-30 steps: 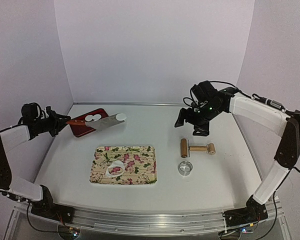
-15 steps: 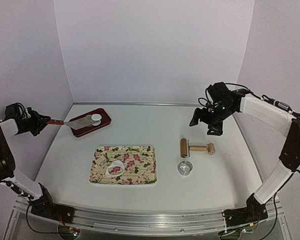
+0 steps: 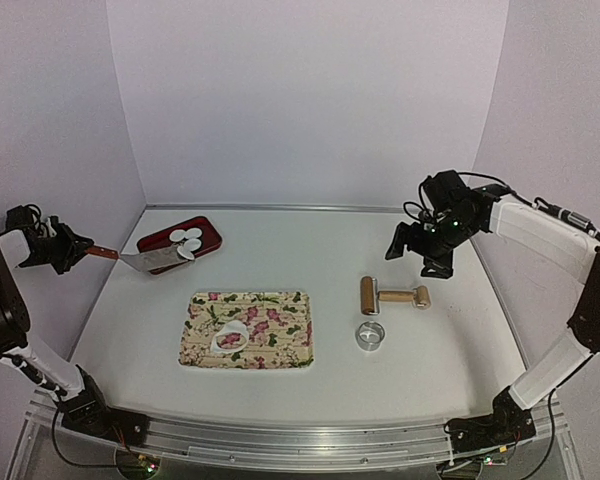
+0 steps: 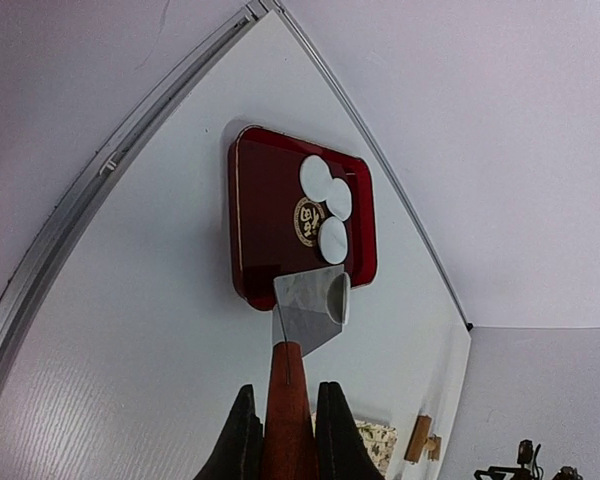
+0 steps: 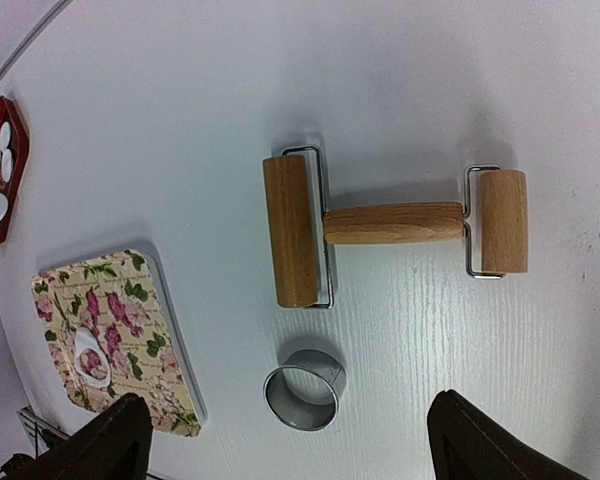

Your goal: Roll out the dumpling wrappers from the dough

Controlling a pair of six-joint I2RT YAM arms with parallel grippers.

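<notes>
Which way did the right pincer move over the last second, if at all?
Yes, the right pincer shifted rightward relative to the rolling pin.

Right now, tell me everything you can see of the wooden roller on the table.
The wooden roller is a double-ended hand tool of light, bare-looking wood. It has a longer cylinder at one end and a shorter one at the other, each carried in a thin metal wire bracket, and a round wooden handle joins them. It lies flat on the white table, with nothing gripping or touching it. The metal ring stands close to the longer cylinder, but apart from it.
</notes>
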